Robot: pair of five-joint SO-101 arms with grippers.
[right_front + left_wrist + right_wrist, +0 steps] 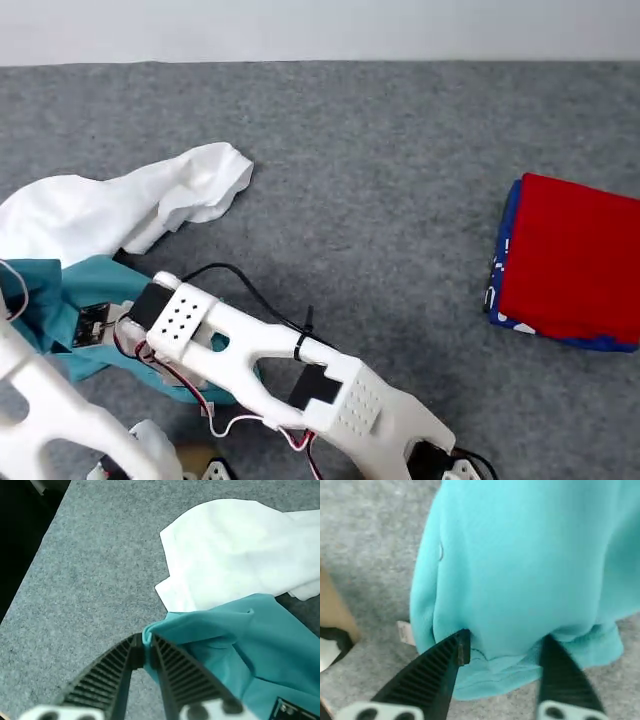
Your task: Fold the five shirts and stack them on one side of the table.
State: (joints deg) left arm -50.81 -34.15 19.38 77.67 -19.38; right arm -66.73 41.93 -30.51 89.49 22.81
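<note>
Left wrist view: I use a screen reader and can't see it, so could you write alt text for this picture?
The left gripper pinches a folded edge of a teal shirt between its black ribbed jaws, which are nearly closed. Beyond it a crumpled white shirt lies on the grey table, touching the teal one.

A grey mat (400,200), a pale wall (320,30) and a few bits at the side.
The fuzzy grey mat is lying flat and is spreading out under everything. The pale wall is running in a long strip along the far side of the mat. In the left wrist view a dark space (20,545) is showing just past the mat's straight edge. In the right wrist view a flat brown thing (335,605) is sitting at the side of the mat, and a black and white thing (329,650) is lying just beside it. It is too hard to tell what these two are.
</note>
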